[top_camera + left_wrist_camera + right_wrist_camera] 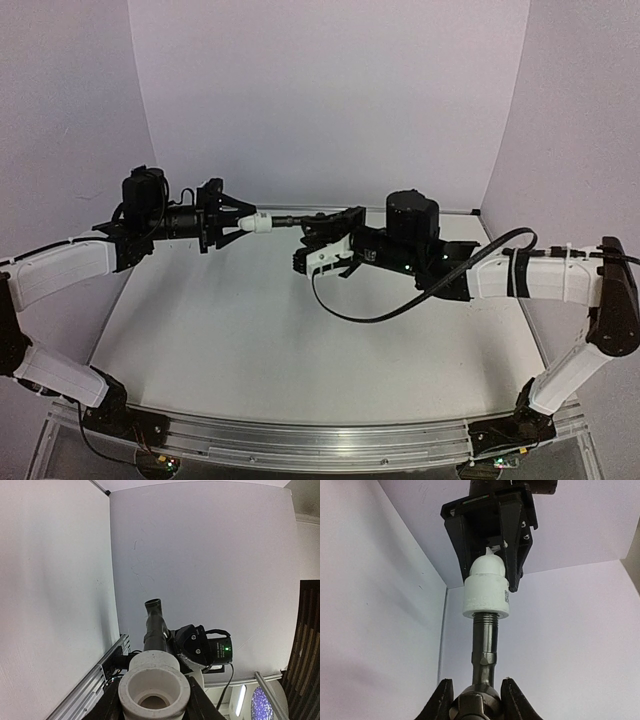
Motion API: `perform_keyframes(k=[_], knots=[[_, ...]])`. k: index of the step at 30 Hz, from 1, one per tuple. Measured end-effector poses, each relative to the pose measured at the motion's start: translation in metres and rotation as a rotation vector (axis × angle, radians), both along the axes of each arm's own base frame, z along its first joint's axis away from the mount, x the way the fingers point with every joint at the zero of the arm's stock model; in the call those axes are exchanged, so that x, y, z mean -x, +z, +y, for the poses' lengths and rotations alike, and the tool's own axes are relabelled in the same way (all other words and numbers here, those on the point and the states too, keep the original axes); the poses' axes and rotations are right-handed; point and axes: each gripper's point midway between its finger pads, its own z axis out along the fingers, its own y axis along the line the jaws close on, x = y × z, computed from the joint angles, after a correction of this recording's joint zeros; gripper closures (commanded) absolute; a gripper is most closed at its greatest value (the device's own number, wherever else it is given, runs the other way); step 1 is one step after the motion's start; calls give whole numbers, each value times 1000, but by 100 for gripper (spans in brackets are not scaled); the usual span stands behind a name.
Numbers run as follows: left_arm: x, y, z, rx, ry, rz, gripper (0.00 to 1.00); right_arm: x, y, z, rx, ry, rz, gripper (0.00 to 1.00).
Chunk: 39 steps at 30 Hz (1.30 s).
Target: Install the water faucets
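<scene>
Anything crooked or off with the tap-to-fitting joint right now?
Nothing stands out. The black tap, in the right gripper, lines up straight with the white fitting in the left gripper. A few threads show below the fitting, so it looks not yet fully seated.

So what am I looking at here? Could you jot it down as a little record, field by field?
Left side: left gripper shut on the white fitting
Right side: right gripper shut on the black tap, at its body
Join: the tap's threaded end sits in the fitting's mouth, some threads showing
Alignment: tap and fitting in one line
Height: both parts held in the air above the table
</scene>
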Motion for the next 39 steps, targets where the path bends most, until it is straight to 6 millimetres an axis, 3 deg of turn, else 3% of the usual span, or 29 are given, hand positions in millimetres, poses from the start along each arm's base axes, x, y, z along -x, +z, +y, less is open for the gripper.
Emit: perform_keyframes(k=[9, 20, 25, 31, 39], knots=[[6, -15, -6, -66, -104, -98, 100, 14, -3, -3, -58, -45, 463, 100], [15, -6, -8, -125, -186, -265, 100, 28, 11, -1, -198, -109, 945, 100], [19, -1, -5, -139, -184, -339, 100, 20, 14, -1, -274, -92, 1234, 100], [22, 18, 3, -142, -124, -467, 100, 2, 30, 2, -376, -29, 1614, 100], [21, 23, 14, -127, -34, -532, 100, -12, 22, 15, -391, 11, 2102, 100]])
